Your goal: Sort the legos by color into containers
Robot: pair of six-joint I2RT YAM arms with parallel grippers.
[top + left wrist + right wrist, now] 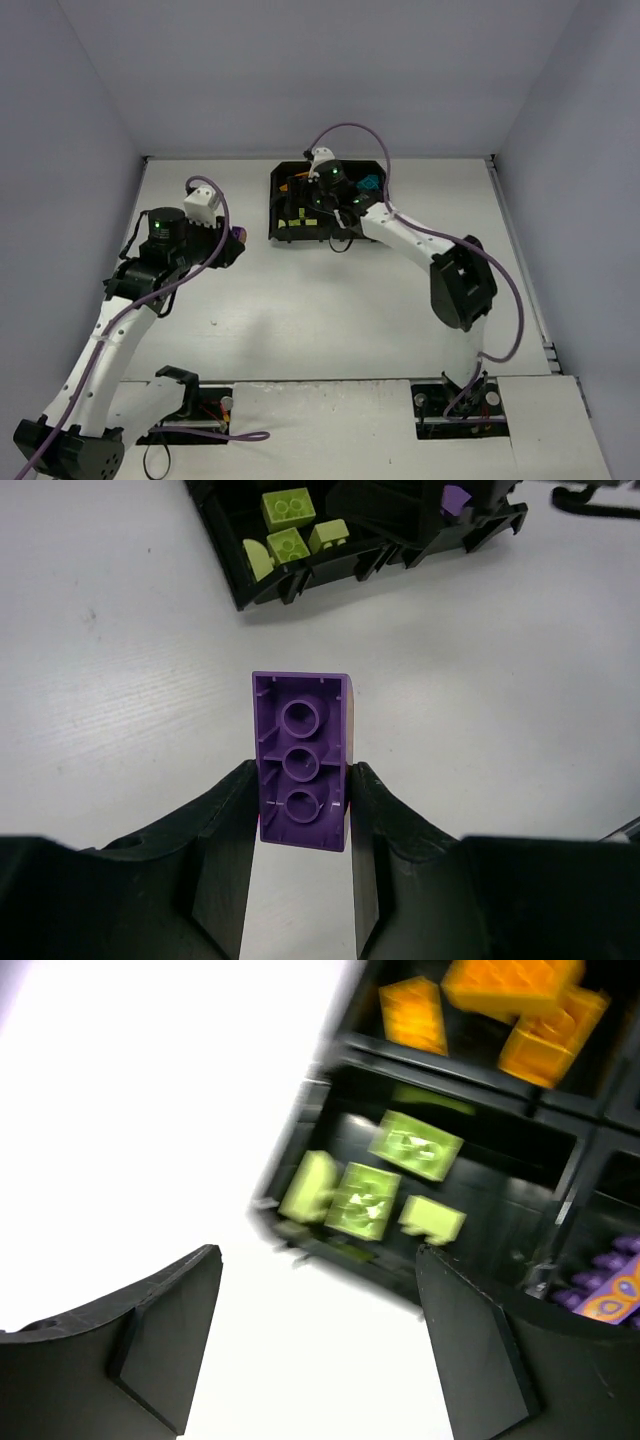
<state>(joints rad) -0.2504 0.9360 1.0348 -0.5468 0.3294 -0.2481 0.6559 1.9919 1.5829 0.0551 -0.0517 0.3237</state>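
My left gripper [300, 815] is shut on a purple brick [300, 760], held underside up above the white table, left of the black tray [281, 232]. In the top view this gripper [236, 242] is near the tray's left side. My right gripper [320, 1330] is open and empty, hovering over the tray's near-left corner [330, 1250]. The tray holds yellow-green bricks [415, 1145], orange bricks [500, 1000] and purple bricks [610, 1280] in separate compartments. A teal brick [370, 186] shows in the far right compartment. The yellow-green bricks also show in the left wrist view [290, 540].
The tray's rim [300, 580] lies ahead of the left gripper. The right arm [455, 280] reaches across the tray and hides much of it in the top view. White walls enclose the table on three sides.
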